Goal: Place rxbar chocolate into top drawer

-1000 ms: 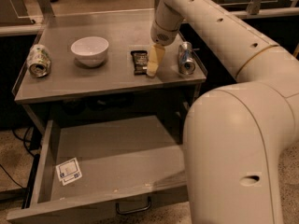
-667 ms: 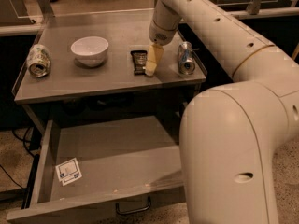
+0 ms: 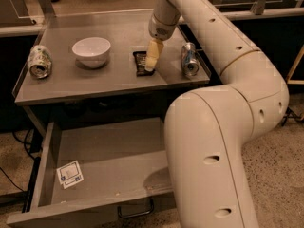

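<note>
We see the gripper (image 3: 151, 66) pointing down over the right part of the grey surface (image 3: 111, 82), its pale tip at the right edge of the rxbar chocolate (image 3: 140, 63); from this angle the jaws read as one yellowish shape, so we cannot tell whether they are open, closed or gripping the bar. The rxbar chocolate lies flat on the surface, a dark wrapper with faint light print, between a white bowl (image 3: 91, 51) on its left and a silver can (image 3: 189, 59) on its right; the bar is near both but touches neither. The can on the right lies on its side close to the surface's right edge, its top turned toward us; a second can (image 3: 39, 61), with green print, lies on its side at the far left of the surface, well apart from the bowl.

Below the surface the top drawer (image 3: 118, 148) stands pulled out toward us; it is wide, shallow and grey, with a small white sticker (image 3: 70, 174) lying tilted near its left front corner and a dark wire handle (image 3: 135, 212) on its front panel. The white arm (image 3: 223, 46) comes up from the lower right, bends high at the right and reaches back down to the gripper; its thick lower link covers the drawer's right part.
</note>
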Tool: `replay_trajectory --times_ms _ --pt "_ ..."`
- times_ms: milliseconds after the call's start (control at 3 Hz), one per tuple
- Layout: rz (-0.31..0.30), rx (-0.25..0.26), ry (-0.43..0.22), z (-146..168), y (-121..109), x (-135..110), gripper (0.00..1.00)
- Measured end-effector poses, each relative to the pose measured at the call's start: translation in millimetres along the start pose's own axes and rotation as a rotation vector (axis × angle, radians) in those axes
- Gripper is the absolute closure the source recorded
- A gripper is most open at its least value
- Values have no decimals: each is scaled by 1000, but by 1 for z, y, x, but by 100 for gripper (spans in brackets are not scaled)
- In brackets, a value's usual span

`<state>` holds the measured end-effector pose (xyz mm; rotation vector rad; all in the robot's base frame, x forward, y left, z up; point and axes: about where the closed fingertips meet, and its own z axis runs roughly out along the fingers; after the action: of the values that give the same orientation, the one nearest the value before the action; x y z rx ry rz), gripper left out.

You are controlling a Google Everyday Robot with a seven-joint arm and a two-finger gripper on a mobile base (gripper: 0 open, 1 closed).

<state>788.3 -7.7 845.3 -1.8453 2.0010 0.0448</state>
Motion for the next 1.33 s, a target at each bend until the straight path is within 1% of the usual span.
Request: replay_trajectory --times_ms 333,1000,1333 --pt "2 -10 -6 7 3 -2 0" --pt "1 -61 -43 33 16 -15 0" --pt "1 -61 -43 33 16 -15 26"
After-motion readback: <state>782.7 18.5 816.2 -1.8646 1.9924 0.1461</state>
